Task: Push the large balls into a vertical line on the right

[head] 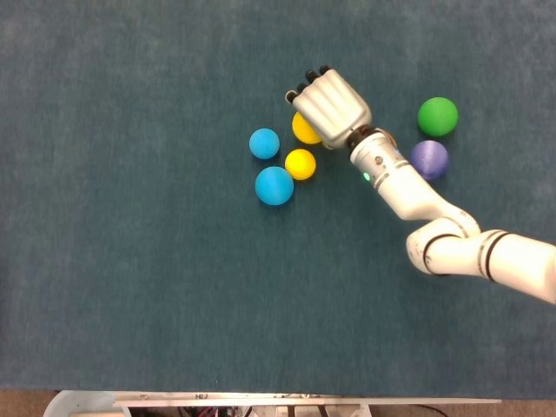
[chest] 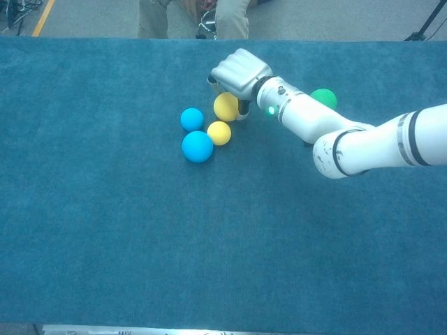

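Note:
My right hand (head: 328,106) hangs cupped over the large yellow ball (head: 304,131), covering its right part; in the chest view the right hand (chest: 237,73) sits on top of that large yellow ball (chest: 225,107), with fingers behind it and the thumb at its right. The large blue ball (head: 274,185) lies lower left, also seen as the large blue ball (chest: 198,146). A large green ball (head: 437,115) and a purple ball (head: 429,159) lie on the right. The left hand is not in view.
A small yellow ball (head: 300,163) and a small blue ball (head: 264,143) lie between the large yellow and large blue balls. My right forearm (head: 404,187) crosses the cloth just left of the purple ball. The blue cloth (head: 130,261) covers the table.

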`<act>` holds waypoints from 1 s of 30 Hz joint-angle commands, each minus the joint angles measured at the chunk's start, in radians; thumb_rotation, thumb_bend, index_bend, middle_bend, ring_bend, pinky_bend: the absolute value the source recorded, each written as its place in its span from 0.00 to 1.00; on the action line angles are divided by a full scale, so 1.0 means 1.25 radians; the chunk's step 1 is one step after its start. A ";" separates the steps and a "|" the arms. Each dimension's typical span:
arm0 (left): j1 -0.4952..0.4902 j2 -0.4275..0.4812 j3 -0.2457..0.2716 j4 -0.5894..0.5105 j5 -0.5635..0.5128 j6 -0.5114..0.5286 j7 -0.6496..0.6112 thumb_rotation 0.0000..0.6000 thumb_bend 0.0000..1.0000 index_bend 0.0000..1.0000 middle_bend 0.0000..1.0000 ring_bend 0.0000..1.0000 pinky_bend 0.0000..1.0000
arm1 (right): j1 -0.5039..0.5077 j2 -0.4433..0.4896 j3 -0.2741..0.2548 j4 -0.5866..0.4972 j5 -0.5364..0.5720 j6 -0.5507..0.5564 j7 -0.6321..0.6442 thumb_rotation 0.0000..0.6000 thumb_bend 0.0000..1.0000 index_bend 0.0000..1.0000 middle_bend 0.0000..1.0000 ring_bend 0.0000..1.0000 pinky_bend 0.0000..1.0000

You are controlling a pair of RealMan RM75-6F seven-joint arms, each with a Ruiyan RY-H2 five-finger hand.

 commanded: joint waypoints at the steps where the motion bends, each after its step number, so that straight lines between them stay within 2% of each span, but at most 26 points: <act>1: 0.000 0.000 0.000 0.001 0.001 0.001 0.000 1.00 0.40 0.32 0.17 0.24 0.29 | -0.012 0.019 -0.002 -0.019 -0.011 0.014 0.012 1.00 0.07 0.43 0.53 0.32 0.37; 7: 0.001 -0.001 0.000 0.003 0.004 0.001 -0.003 1.00 0.40 0.32 0.17 0.24 0.29 | -0.053 0.095 -0.008 -0.120 -0.021 0.045 0.031 1.00 0.07 0.43 0.53 0.32 0.37; 11: -0.002 -0.002 0.000 0.006 0.005 -0.004 -0.004 1.00 0.40 0.32 0.17 0.24 0.29 | -0.090 0.165 -0.035 -0.210 -0.027 0.059 0.028 1.00 0.07 0.43 0.53 0.32 0.37; 18: -0.013 -0.004 -0.003 0.001 0.010 -0.015 0.003 1.00 0.40 0.32 0.17 0.24 0.29 | -0.137 0.251 -0.074 -0.317 -0.053 0.083 0.038 1.00 0.07 0.43 0.53 0.32 0.37; 23: -0.019 -0.006 -0.004 -0.004 0.010 -0.024 0.010 1.00 0.40 0.32 0.17 0.24 0.29 | -0.166 0.296 -0.109 -0.371 -0.098 0.095 0.068 1.00 0.07 0.43 0.53 0.32 0.37; 30: -0.023 -0.008 -0.004 -0.008 0.008 -0.031 0.017 1.00 0.40 0.32 0.17 0.24 0.29 | -0.195 0.336 -0.145 -0.402 -0.151 0.108 0.099 1.00 0.07 0.43 0.53 0.32 0.37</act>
